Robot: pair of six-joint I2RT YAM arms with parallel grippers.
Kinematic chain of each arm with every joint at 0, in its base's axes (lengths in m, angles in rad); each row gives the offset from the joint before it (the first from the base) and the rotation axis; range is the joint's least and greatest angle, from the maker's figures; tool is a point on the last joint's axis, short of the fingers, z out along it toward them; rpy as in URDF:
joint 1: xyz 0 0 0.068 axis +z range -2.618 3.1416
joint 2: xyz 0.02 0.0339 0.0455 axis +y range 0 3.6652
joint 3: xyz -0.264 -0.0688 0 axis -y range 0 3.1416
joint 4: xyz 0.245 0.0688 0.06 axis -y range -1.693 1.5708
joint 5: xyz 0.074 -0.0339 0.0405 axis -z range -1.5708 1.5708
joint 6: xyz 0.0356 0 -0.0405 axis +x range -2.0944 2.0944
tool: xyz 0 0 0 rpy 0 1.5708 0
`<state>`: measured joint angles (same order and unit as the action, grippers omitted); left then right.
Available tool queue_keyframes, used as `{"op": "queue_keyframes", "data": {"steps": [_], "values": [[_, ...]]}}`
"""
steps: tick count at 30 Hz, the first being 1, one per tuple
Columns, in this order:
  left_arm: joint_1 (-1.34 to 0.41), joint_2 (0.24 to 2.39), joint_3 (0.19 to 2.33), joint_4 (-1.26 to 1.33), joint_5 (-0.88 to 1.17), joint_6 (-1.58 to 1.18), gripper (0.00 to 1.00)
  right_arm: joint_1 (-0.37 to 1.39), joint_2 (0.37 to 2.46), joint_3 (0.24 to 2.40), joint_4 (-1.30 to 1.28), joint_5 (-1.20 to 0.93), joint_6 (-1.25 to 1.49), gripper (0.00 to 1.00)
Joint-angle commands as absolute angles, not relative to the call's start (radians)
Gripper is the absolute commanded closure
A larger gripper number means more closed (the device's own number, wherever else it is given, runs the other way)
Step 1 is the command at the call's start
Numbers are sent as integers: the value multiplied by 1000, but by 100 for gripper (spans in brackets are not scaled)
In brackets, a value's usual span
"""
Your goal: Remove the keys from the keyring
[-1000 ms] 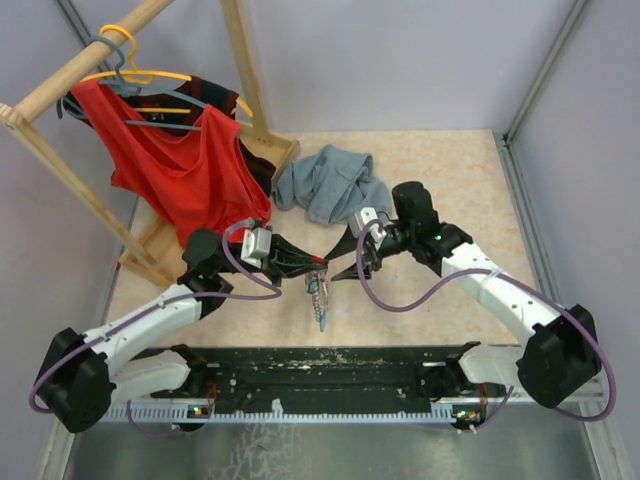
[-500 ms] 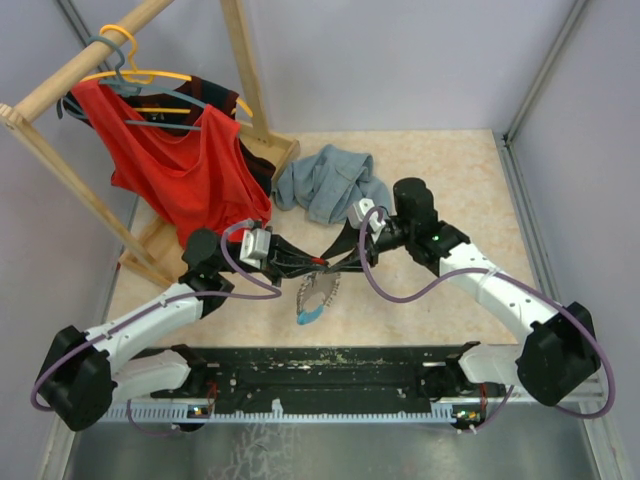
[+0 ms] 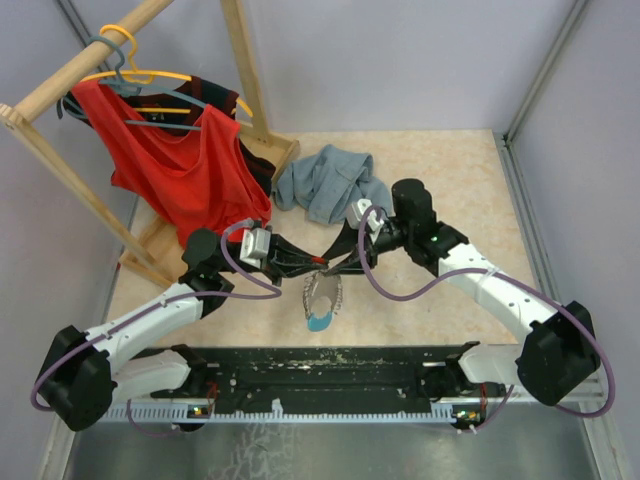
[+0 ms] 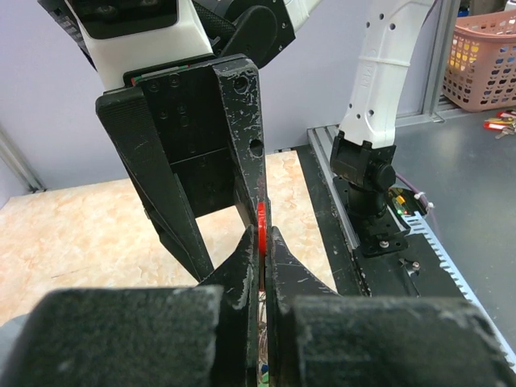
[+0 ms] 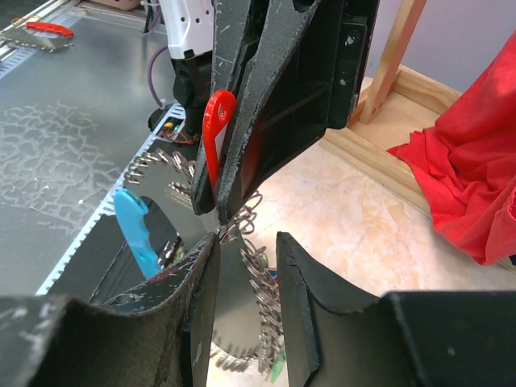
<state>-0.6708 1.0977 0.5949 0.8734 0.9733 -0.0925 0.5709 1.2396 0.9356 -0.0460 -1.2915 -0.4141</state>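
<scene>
While the left gripper [image 3: 318, 262] was clamped shut on the head of a red key [image 5: 216, 121], the keyring [image 3: 320, 296] hung from that key above the middle of the table [image 3: 440, 170]. Its loop sagged toward 6 o'clock, blue end lowest. The right gripper [image 5: 246, 242] faced in from 3 o'clock, nose to nose with the left. Its jaws stood part-way apart with the chain [image 5: 260, 290] running through the gap, and nothing there looked pinched.

The step in hand seemed to be getting a second hold on the ring so the red key could be worked off. To do it well, the right gripper would need to close high up, just beside the key's eye, not on the loose coils lower down, which would only stretch and slip. The left grip looked thin, on the edge of the head, so any pull along the 9-to-3 line would have to be slow and straight. A twist might lever the key out. Whether the ring's opening faced the key could not be told.
</scene>
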Motion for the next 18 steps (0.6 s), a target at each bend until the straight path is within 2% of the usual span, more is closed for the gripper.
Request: {"op": "queue_keyframes", "data": {"steps": [1, 7, 18], "values": [[-667, 1075, 618, 925, 952, -85, 100, 593, 1252, 942, 8, -1272, -374, 65], [-667, 1069, 614, 925, 928, -83, 100, 597, 1254, 933, 45, -1231, -328, 66], [-667, 1040, 595, 912, 854, -66, 100, 597, 1259, 926, 106, -1273, -259, 77]]}}
